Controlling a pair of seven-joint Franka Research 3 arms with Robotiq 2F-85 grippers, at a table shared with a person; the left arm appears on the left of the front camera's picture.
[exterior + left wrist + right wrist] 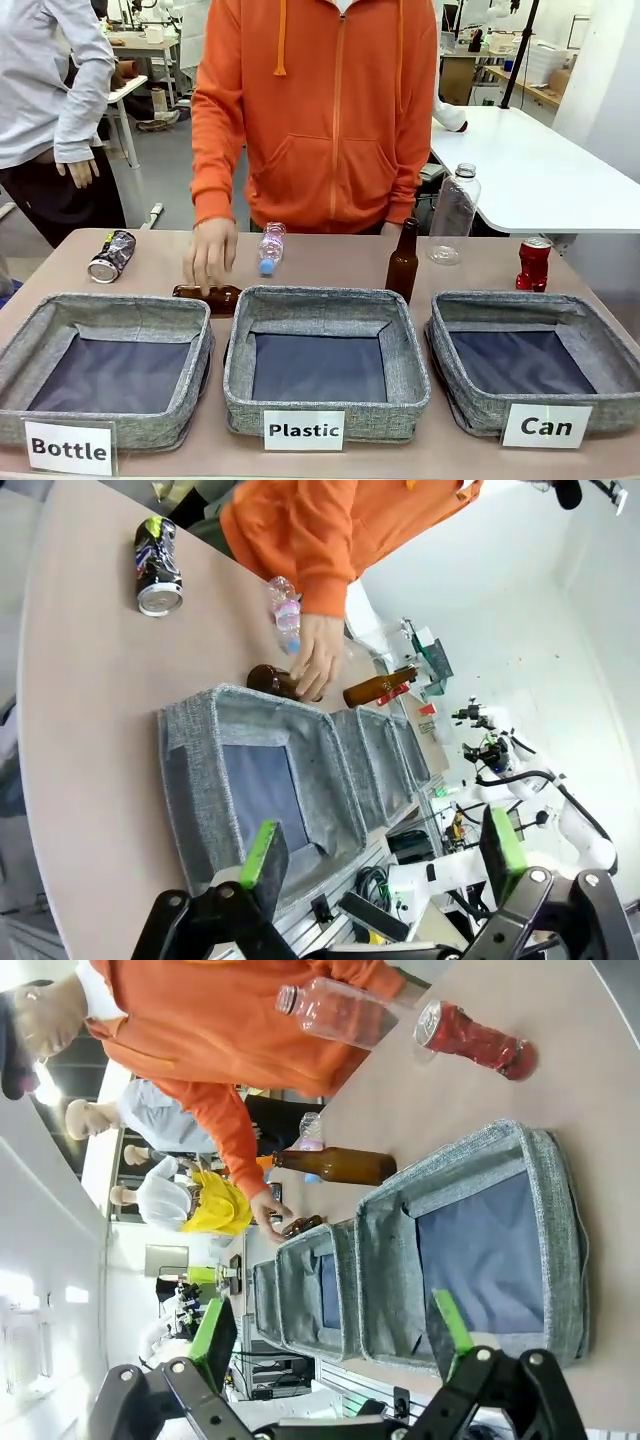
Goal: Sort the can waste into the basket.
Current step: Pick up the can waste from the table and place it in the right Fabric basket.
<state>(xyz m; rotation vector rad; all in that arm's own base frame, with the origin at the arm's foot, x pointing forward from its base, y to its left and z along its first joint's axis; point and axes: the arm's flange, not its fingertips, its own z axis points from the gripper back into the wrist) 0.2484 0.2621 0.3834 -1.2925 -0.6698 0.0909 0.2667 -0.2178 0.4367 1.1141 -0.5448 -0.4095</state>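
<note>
A crushed red can [534,263] [475,1037] stands upright at the far right of the table, just behind the grey "Can" basket [470,400] [545,1175], which holds nothing. A crushed black can [110,256] [157,565] lies on its side at the far left. My left gripper [385,855] hangs open above the "Bottle" basket's near side. High over the near edge of the "Can" basket, my right gripper [335,1330] is open too. Neither holds anything.
The "Bottle" basket [185,390] and "Plastic" basket [240,360] sit left and centre. A person in orange rests a hand [209,252] on a lying brown bottle [216,297]. A standing brown bottle [403,262], a small plastic bottle [270,248] and a clear bottle [454,212] are behind.
</note>
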